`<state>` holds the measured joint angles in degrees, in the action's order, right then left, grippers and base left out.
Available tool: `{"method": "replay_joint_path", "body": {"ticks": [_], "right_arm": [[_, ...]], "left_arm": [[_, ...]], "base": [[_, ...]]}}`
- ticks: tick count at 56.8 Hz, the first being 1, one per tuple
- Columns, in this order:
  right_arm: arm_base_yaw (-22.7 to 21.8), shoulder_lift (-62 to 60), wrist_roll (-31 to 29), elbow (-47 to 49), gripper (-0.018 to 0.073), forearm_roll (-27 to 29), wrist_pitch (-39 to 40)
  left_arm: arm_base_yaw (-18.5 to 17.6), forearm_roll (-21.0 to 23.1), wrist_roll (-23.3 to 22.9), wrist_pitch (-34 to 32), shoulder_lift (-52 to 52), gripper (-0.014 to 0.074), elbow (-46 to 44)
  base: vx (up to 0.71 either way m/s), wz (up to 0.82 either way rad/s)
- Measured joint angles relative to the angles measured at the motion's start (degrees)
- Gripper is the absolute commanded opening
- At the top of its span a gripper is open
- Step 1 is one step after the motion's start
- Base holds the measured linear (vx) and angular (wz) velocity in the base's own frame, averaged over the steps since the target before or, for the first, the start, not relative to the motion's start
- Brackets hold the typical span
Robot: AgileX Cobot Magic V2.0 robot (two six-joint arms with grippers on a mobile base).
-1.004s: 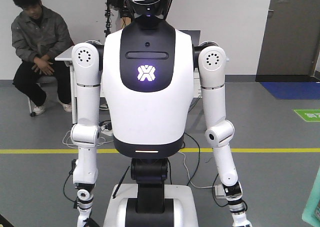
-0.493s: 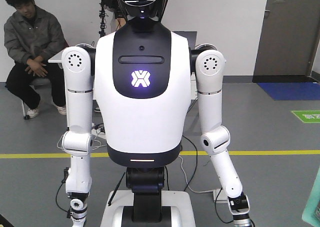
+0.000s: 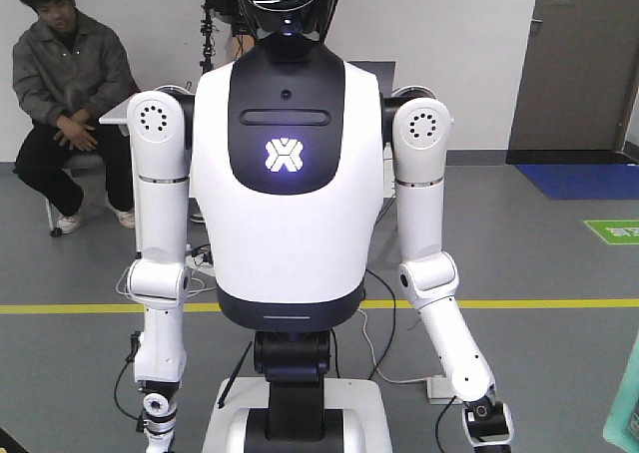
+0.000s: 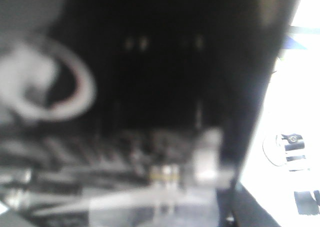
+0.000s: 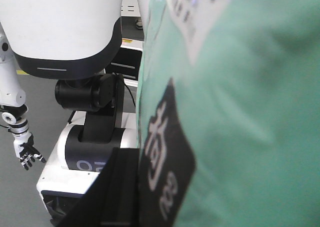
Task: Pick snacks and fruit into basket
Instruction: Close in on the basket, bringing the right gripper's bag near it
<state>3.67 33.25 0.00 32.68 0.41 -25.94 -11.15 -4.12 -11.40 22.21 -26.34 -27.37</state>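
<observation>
In the right wrist view a teal snack pouch (image 5: 235, 112) with a black label fills the right half of the frame, very close to the camera. My right gripper (image 5: 137, 197) is shut on it, and one black finger (image 5: 115, 192) lies flat against its left face. The pouch hides the other finger. A teal edge of the pouch (image 3: 627, 403) shows at the lower right of the front view. The left wrist view is dark and blurred, so my left gripper cannot be made out. The basket and the fruit are out of view.
A white-and-black humanoid robot (image 3: 288, 174) stands directly ahead with its arms hanging down, and it also shows in the right wrist view (image 5: 65, 27). A person (image 3: 65, 84) sits at the back left. A yellow floor line (image 3: 559, 302) crosses behind the humanoid.
The humanoid now sits slightly further left and larger in the front view. Its arm on the right of the frame has swung outward and lower. The teal edge stays at the lower right.
</observation>
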Motion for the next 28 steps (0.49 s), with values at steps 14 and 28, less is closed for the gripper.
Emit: {"method": "replay_joint_path", "body": {"ticks": [14, 28], "right_arm": [[0.00, 0.00, 0.00, 0.00, 0.0000, 0.00, 0.01], [0.00, 0.00, 0.00, 0.00, 0.0000, 0.00, 0.01]], "left_arm": [[0.00, 0.00, 0.00, 0.00, 0.00, -0.0003, 0.00], [0.00, 0.00, 0.00, 0.00, 0.00, -0.0003, 0.00]], "base": [[0.00, 0.00], [-0.01, 0.01]]}}
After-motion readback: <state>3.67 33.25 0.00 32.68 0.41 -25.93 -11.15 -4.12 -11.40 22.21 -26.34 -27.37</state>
